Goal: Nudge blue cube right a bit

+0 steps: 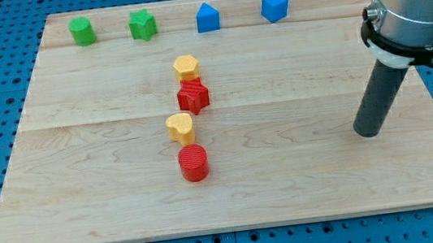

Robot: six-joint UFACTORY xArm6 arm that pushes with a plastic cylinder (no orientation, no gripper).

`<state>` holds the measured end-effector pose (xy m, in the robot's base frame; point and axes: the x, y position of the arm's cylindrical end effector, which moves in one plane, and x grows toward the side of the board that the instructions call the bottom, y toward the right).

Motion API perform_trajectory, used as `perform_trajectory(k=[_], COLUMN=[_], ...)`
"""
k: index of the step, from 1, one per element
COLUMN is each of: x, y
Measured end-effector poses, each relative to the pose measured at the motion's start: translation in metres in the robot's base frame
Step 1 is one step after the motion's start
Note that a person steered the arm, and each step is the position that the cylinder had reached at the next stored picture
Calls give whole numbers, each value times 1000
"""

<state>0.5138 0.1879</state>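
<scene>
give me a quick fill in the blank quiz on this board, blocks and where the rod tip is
1. My tip rests on the board's ____ side in the view.
2. Directly below the yellow hexagon sits the red ____.
3. The blue cube lies in the row along the view's ____.
4. Left of the green star stands a green ____.

Missing words: right; star; top; cylinder

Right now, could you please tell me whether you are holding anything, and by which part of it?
Nothing is held. My tip rests on bare board at the view's right, touching no block; the blue cube sits apart near the view's top.
</scene>
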Motion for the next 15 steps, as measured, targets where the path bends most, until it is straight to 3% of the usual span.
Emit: perform_trajectory(k=[4, 6, 8, 10, 11, 12, 13, 15], x=[11, -74, -120, -122, -139, -184, -210, -219], y=[0, 46, 46, -69, -74, -86, -161, -194])
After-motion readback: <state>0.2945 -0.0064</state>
